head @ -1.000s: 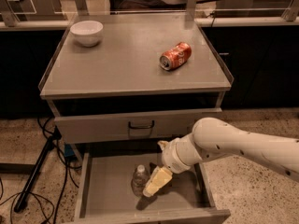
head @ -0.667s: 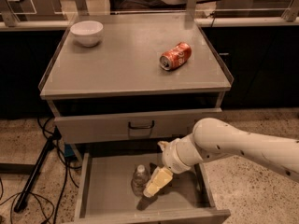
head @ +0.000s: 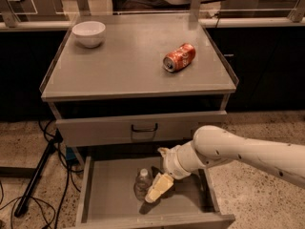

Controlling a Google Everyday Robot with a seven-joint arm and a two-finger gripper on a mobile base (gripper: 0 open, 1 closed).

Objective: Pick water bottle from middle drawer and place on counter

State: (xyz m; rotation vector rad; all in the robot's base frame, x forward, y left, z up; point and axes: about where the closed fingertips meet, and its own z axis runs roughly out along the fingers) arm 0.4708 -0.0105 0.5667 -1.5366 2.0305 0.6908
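The middle drawer (head: 112, 192) is pulled open below the counter (head: 128, 66). The water bottle (head: 141, 182), clear with a white cap, stands upright on the drawer floor near its middle. My gripper (head: 157, 189) reaches down into the drawer from the right on a white arm. Its pale fingers (head: 159, 187) sit right beside the bottle on its right side, touching or nearly touching it.
An orange-red soda can (head: 179, 57) lies on its side on the counter's right half. A white bowl (head: 88, 33) stands at the counter's back left. The closed drawer front with a black handle (head: 144, 128) is above the open drawer. Cables and a stand leg (head: 35, 175) lie on the floor at left.
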